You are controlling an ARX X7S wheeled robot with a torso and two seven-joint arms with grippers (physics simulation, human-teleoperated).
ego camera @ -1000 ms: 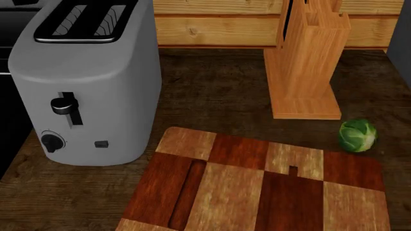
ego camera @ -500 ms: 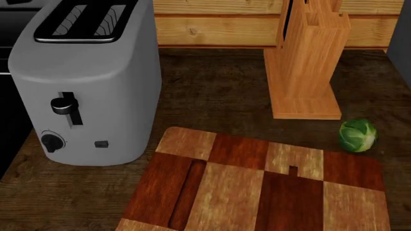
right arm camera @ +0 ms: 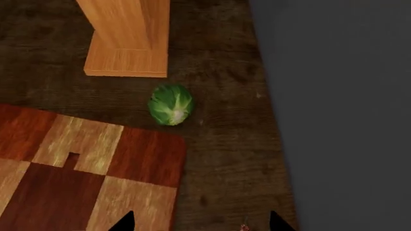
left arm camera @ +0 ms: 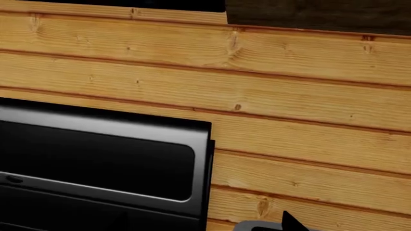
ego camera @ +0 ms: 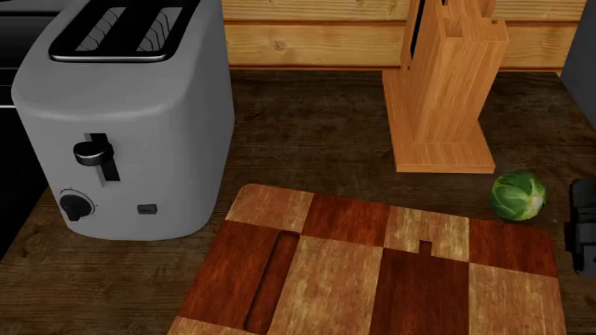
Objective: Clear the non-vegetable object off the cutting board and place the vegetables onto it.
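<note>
One cutting board (ego camera: 373, 265) lying on dark wooden counter (ego camera: 308, 132), nothing sitting on it. One Brussels sprout (ego camera: 518, 197) resting off board, just past its 1 o'clock corner, on counter. One knife block (ego camera: 445, 91) standing at 12 o'clock of board; one toaster (ego camera: 121, 118) standing at 10 o'clock. Onion not showing; pinkish item just peeking in at bottom edge of right wrist view, between fingertips. Right gripper (right arm camera: 199, 222) hanging over counter by board's edge, fingertips spread apart, gripping nothing. Left gripper (left arm camera: 289, 222) facing plank wall (left arm camera: 289, 120), barely showing: cannot tell its state.
</note>
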